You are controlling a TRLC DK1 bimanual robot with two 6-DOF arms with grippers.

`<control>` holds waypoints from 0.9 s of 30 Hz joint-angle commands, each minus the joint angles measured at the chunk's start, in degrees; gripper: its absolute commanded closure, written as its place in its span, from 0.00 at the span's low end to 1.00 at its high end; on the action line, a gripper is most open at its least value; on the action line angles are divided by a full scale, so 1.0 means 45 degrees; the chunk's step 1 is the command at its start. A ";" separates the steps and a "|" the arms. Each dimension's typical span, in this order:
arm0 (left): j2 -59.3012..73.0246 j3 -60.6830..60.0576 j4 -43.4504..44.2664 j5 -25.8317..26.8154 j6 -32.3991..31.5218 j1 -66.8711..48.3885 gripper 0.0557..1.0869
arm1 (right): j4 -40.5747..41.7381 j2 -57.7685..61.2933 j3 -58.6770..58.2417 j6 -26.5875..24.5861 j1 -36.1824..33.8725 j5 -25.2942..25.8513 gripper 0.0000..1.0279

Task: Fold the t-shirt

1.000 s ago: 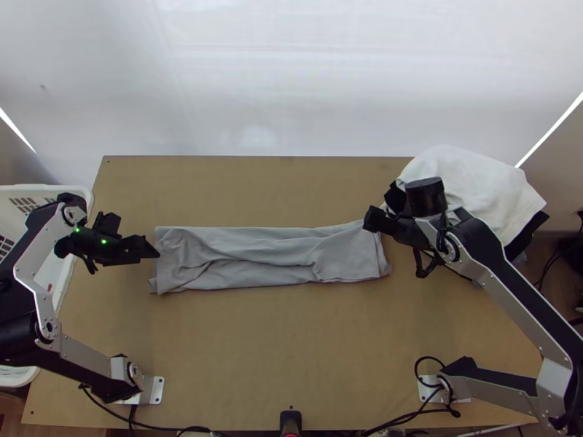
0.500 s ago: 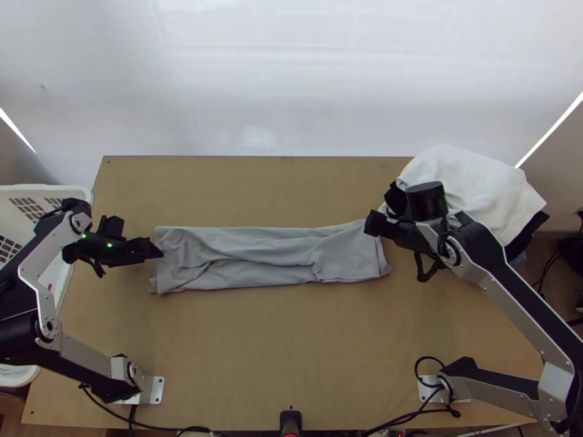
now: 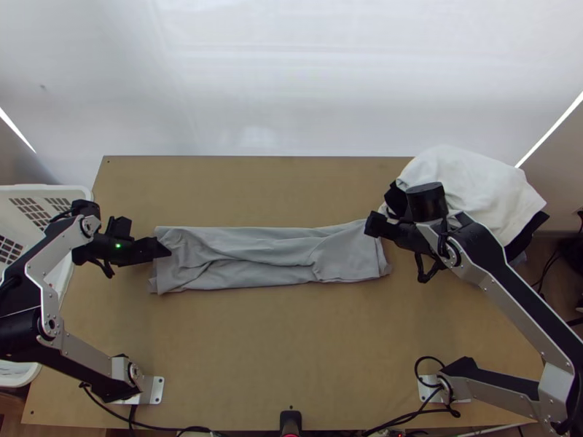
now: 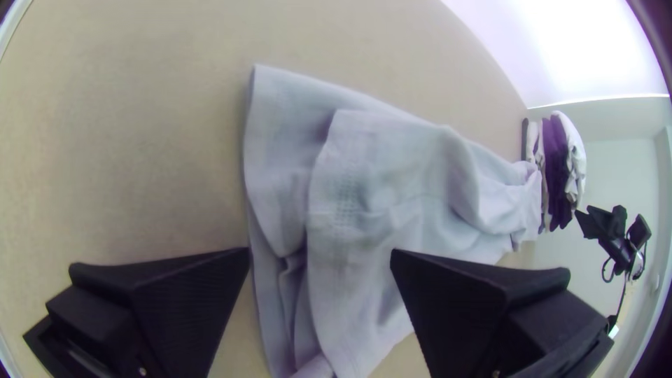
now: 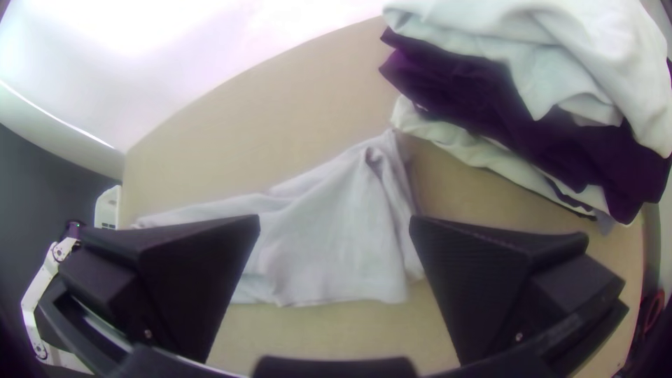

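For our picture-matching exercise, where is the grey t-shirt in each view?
Top view: grey t-shirt between left gripper and right gripper.
Left wrist view: t-shirt beyond that gripper's open fingers.
Right wrist view: t-shirt beyond that gripper's open fingers.
Shared landmark: clothes pile near the right gripper.
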 commanded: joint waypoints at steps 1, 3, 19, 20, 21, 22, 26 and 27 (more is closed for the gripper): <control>0.0019 -0.0126 0.0280 0.0045 -0.0068 -0.0100 0.05 | 0.0001 -0.0067 -0.0052 -0.0005 -0.0021 0.0009 0.04; 0.0058 -0.0185 0.0300 0.0045 -0.0068 -0.0159 0.05 | 0.0001 -0.0087 -0.0052 -0.0005 -0.0021 0.0009 0.04; -0.0040 -0.0400 0.0280 0.0045 -0.0400 -0.0471 0.10 | 0.0001 -0.0262 -0.0110 -0.0024 -0.0060 0.0009 0.04; -0.0059 -0.0458 0.0300 0.0045 -0.0459 -0.0511 0.13 | 0.0001 -0.0262 -0.0091 -0.0024 -0.0060 0.0009 0.04; -0.0079 -0.0536 0.0339 0.0045 -0.0576 -0.0550 0.18 | 0.0001 -0.0282 -0.0091 -0.0024 -0.0060 0.0009 0.04; -0.0138 -0.0615 0.0378 0.0045 -0.0693 -0.0608 0.26 | 0.0001 -0.0282 -0.0091 -0.0044 -0.0060 0.0009 0.04; -0.0450 -0.1064 0.1101 0.0065 -0.1338 -0.0686 0.64 | 0.0001 -0.0360 -0.0052 -0.0064 -0.0138 0.0009 0.04; -0.0606 -0.1161 0.1394 0.0065 -0.1494 -0.0686 0.75 | 0.0001 -0.0399 -0.0032 -0.0064 -0.0178 0.0009 0.04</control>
